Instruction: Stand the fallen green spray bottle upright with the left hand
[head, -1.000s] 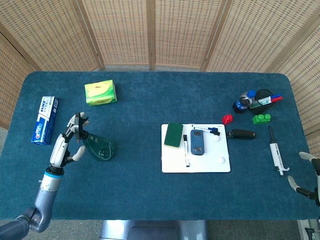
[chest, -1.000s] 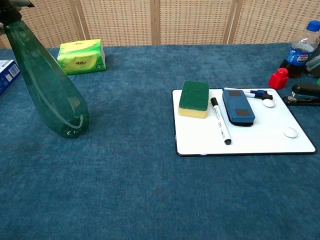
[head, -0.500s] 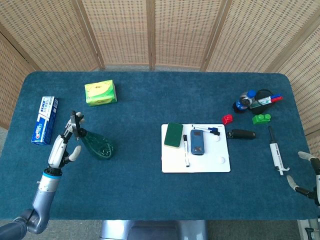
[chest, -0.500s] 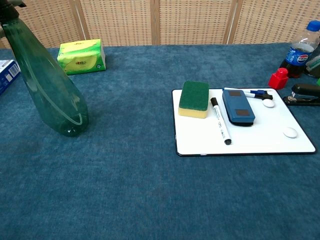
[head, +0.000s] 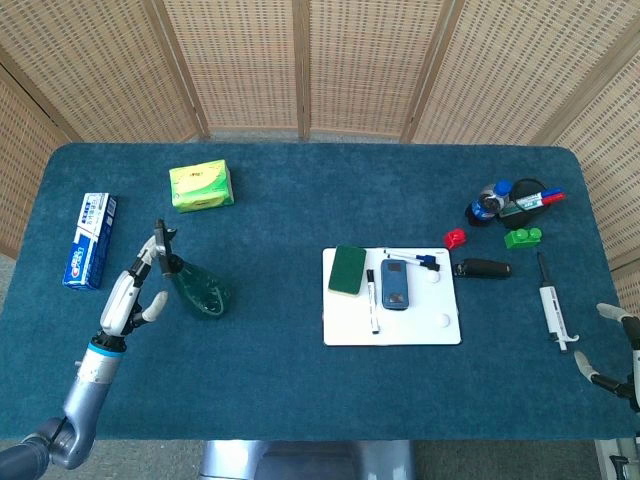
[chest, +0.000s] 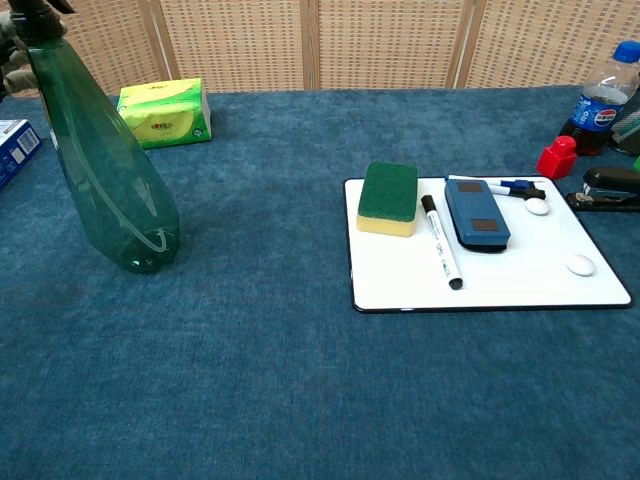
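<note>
The head view is showing the left hand (head: 128, 295) open beside the bottle (head: 195, 288) at its neck; the chest view is cropping that hand out. The right hand (head: 615, 352) is sitting empty, fingers apart. A Pepsi label (chest: 598, 98) is showing.

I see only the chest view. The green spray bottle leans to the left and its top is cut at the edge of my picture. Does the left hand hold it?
Observer: No. In the head view the left hand is open beside the green spray bottle at its neck, and the base rests on the table.
Operator: What lies to the left of that hand?
Observer: A toothpaste box, lying flat, apart from the hand.
Operator: And the right hand?
Observer: The right hand is at the table's near right corner, fingers apart, holding nothing, close to a pipette.
</note>
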